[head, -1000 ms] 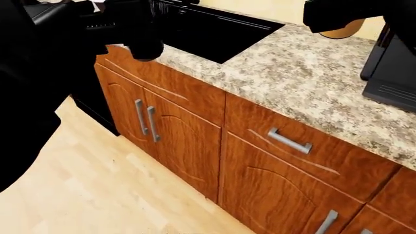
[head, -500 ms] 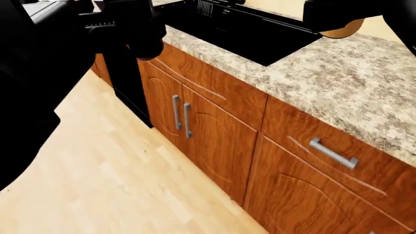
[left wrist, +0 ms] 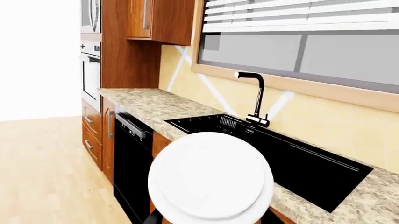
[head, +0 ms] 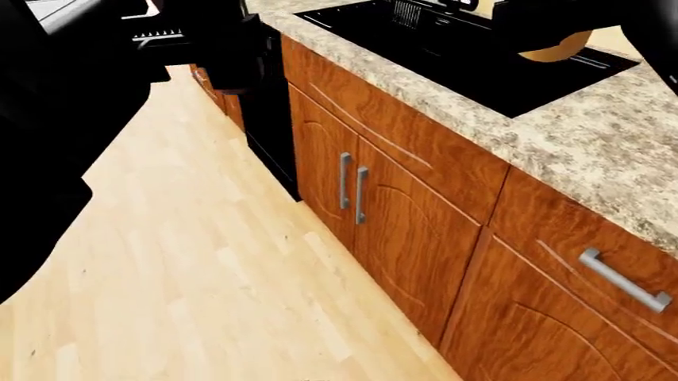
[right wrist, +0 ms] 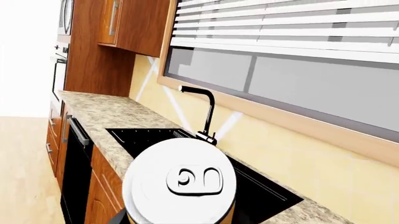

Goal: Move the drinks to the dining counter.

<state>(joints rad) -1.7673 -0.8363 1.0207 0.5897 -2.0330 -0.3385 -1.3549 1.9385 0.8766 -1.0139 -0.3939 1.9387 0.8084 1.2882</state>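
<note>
The sink (head: 498, 55) has slid rightward; one cup (left wrist: 210, 179), one can (right wrist: 181, 186) held.

White-lidded cup (left wrist: 210, 179) upright, apparently held; silver-topped orange can (right wrist: 179, 184) upright, above the sink.

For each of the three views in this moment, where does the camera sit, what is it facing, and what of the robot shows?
Head view: looks down from the head at wood floor, cabinets and black sink; both dark arms show.
Left wrist view: above a white lid, facing sink, faucet and window; hardly any arm shows.
Right wrist view: above a silver can top, facing the same faucet.
Shared: sink, faucet, granite counter.
</note>
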